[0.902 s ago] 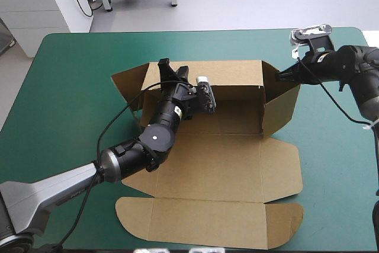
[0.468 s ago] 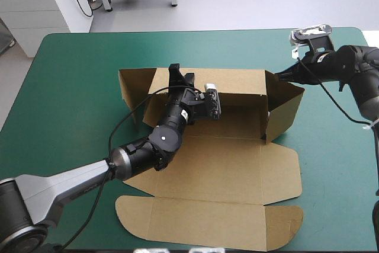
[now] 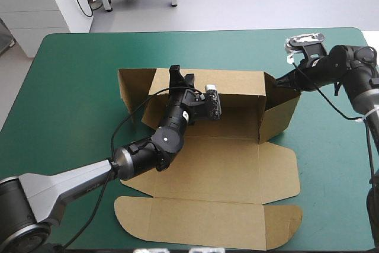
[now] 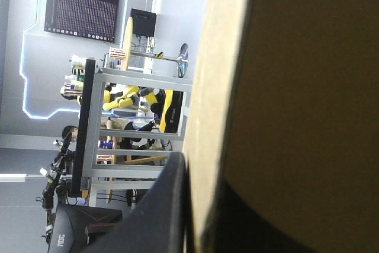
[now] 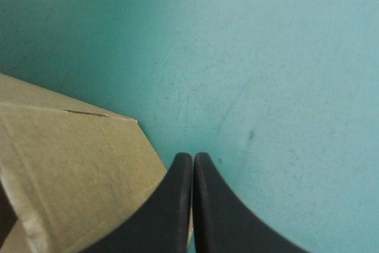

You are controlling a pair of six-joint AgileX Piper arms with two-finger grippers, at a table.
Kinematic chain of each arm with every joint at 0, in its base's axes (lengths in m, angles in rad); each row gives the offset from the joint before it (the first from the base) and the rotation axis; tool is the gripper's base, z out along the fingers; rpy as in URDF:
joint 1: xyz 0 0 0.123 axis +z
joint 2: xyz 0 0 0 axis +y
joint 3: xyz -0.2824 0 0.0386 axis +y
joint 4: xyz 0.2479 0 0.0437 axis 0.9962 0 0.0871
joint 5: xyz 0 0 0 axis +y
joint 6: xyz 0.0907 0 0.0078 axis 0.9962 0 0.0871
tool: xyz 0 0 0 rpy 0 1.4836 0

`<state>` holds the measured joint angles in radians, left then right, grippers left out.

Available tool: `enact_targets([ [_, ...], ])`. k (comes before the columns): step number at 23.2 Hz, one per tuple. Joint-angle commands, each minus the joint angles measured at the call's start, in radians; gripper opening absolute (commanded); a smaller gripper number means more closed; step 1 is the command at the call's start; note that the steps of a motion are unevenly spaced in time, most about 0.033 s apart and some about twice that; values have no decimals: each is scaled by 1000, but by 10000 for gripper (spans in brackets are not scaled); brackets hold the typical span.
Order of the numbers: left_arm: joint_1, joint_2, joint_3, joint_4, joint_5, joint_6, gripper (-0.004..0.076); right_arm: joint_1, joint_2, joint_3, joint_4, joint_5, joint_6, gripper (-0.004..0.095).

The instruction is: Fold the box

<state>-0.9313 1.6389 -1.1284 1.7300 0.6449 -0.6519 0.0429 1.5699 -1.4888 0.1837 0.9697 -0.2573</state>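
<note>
The brown cut-board box lay mid-table on the teal-green cover, back wall raised at the far side, lid flat nearer. My left gripper straddled that wall's top edge; my right gripper sat just outside the right wall's far corner.

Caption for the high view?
Left pincer clamps the far wall of the box; shut right pincer at its end flap.

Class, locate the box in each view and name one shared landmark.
High view: the box lies mid-table, far wall raised, lid flat.
Left wrist view: that wall stands gripped in the left pincer.
Right wrist view: its corner sits beside the shut right pincer.
Landmark: the teal-green cover, in high and right wrist views only.
</note>
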Motion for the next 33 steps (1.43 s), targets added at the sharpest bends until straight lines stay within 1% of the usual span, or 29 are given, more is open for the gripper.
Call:
enact_targets([
  [1,-3,-42,-23,57,61,-33,-8,-4,-34,-31,21,-21,-4,-6],
  [3,-3,-42,-23,57,61,-33,-8,-4,-34,-31,47,5,-17,-6],
  [5,-3,-42,-23,57,61,-33,-8,-4,-34,-29,91,75,-66,-6],
  [6,-3,-42,-23,54,61,-33,-8,-4,-34,-25,106,83,-81,-6],
  [9,-3,-42,-23,54,59,-33,-8,-4,-76,50,208,56,-129,-6],
  [10,-3,-42,-23,54,59,-33,-8,-4,-89,69,224,48,-139,-6],
  [12,-3,-42,-23,54,58,-33,-8,-4,-143,173,255,-14,-162,-6],
  [15,-3,-42,-23,54,50,-33,-8,-4,-230,321,327,-144,-218,-6],
  [17,-3,-40,-21,57,39,-29,-8,-4,-281,413,403,-225,-275,-6],
  [20,-3,-19,-19,57,35,-27,-8,-4,-333,529,566,-336,-423,-6],
  [22,-3,-8,-19,55,31,-25,-8,-4,-340,567,591,-360,-488,-6],
  [24,-3,1,-19,53,24,6,-8,-4,-351,611,593,-415,-525,-6],
  [25,-3,1,-19,53,22,14,-8,-4,-353,621,593,-425,-540,-6],
  [28,-3,1,-19,55,22,14,-8,-4,-355,635,593,-426,-583,-5],
  [33,-3,3,-17,54,4,17,-8,-4,-355,636,593,-422,-589,-6],
])
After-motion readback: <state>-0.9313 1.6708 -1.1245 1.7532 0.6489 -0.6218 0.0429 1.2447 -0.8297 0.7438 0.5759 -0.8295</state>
